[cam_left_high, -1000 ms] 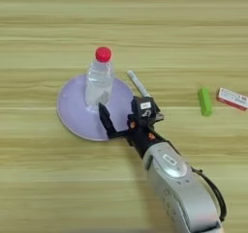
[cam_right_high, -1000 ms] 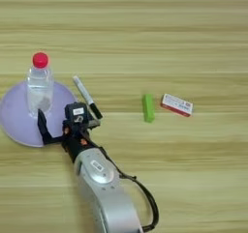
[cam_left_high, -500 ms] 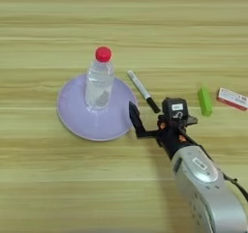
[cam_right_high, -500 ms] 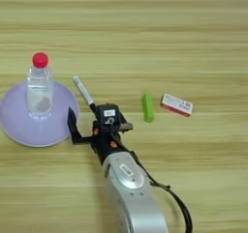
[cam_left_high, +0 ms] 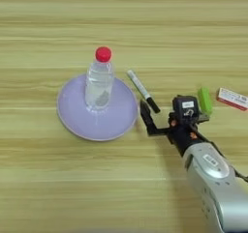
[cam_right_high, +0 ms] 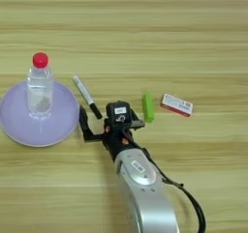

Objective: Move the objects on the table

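The table (cam_left_high: 58, 188) is seen as light wood with a fine grain and plank lines, its finish smooth and faintly satin. The bottle (cam_left_high: 99, 82) is made of clear, glossy plastic with a red plastic cap, and it is stood on a plate (cam_left_high: 77, 123) of smooth lilac material with a soft sheen; the marker (cam_left_high: 140, 88) shows a white plastic barrel and a black cap, the block (cam_left_high: 205, 99) a matt green surface, and the packet (cam_left_high: 233, 98) a red-and-white printed wrapper. The forearm (cam_right_high: 143, 188) is covered in smooth silver casing with a dull shine, while the gripper (cam_left_high: 145, 117) is formed of matt black parts.
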